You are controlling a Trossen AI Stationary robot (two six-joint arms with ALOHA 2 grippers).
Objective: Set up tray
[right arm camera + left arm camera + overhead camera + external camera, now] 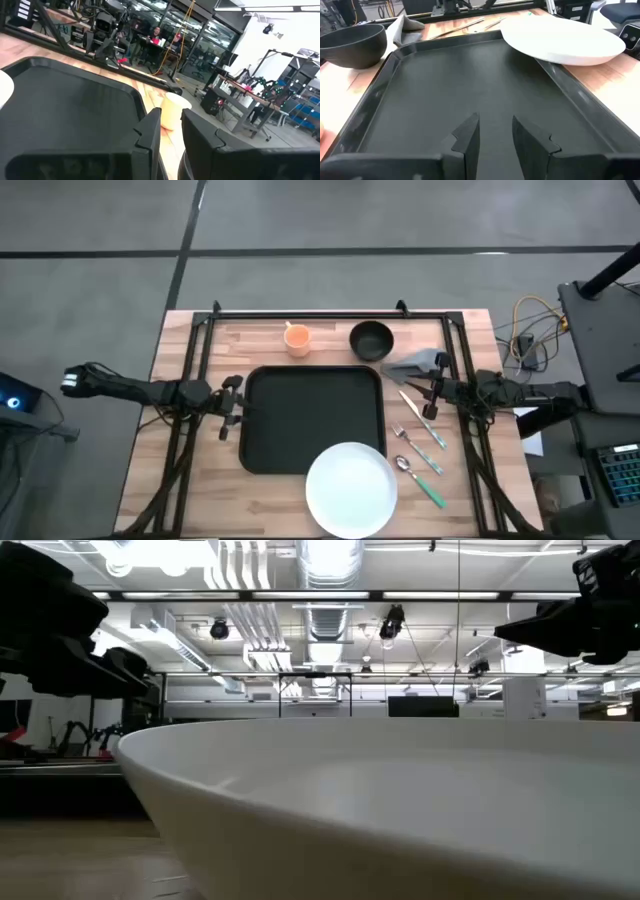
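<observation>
The white plate (351, 489) lies nearest, overlapping the tray's front right corner. The tray (300, 425) sits mid-table, judged stiff, light and slick; its low rim is best pinched. Both the left gripper (232, 408) and right gripper (432, 398) are seen narrowly parted, empty

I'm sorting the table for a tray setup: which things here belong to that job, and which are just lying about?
For the job: tray, white plate, black bowl, orange cup, fork, spoon, knife, grey cloth.

Lying about: cables beside the table.
</observation>
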